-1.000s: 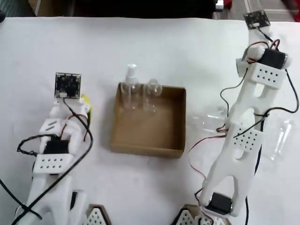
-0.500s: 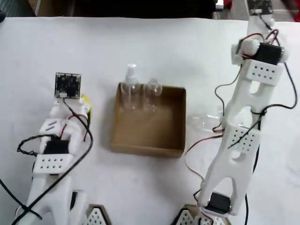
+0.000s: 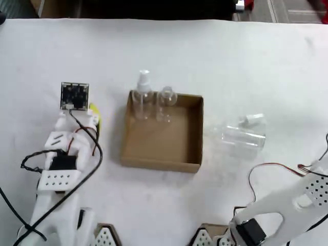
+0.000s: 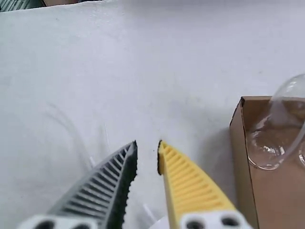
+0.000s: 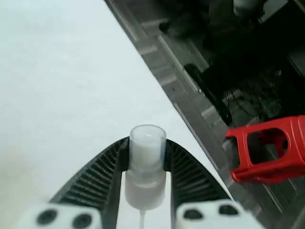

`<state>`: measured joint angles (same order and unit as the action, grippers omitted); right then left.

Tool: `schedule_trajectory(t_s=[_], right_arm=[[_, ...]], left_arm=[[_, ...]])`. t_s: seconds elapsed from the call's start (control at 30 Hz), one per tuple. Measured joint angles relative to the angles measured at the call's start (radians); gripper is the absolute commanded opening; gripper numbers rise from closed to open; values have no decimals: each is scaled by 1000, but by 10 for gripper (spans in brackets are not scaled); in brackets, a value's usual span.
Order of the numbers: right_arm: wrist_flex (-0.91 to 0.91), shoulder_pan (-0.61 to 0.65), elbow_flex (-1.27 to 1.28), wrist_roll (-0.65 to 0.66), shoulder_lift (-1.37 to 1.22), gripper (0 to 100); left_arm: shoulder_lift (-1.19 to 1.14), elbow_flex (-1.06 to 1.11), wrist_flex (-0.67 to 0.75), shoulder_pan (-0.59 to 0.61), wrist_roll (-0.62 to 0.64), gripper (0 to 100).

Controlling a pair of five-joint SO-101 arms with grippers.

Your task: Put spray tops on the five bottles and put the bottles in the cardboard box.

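Right gripper [image 5: 147,144] clamps a spray top [image 5: 146,167] between its fingers; left gripper [image 4: 147,153], slightly parted, sits beside the cardboard box [image 3: 159,163], which holds two upright bottles [image 3: 142,100].

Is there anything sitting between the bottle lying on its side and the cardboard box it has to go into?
Nothing visible does. Only bare table cover lies between the lying bottle and the right wall of the cardboard box. Inside, the sprayer-topped bottle and the open bottle stand at the far wall.

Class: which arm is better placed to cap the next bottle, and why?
Right. The right gripper holds a spray top; the left gripper is empty beside the box.
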<state>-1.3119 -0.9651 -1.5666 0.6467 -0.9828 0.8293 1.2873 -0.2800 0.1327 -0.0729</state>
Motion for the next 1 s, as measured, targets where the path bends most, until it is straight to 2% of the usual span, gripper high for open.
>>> schedule_trajectory(t_s=[0.3, 0.43, 0.53, 0.67, 1.0], right_arm=[[0, -77, 9, 172, -310, 15], [-38, -83, 6, 187, -402, 15], [-135, -55, -41, 187, -422, 16], [-245, 23, -61, 129, -425, 16], [-376, 224, -68, -74, -422, 15]], left_arm=[[0, 0, 0, 0, 0, 78], [0, 0, 0, 0, 0, 77], [0, 0, 0, 0, 0, 77], [0, 0, 0, 0, 0, 77], [0, 0, 0, 0, 0, 78]])
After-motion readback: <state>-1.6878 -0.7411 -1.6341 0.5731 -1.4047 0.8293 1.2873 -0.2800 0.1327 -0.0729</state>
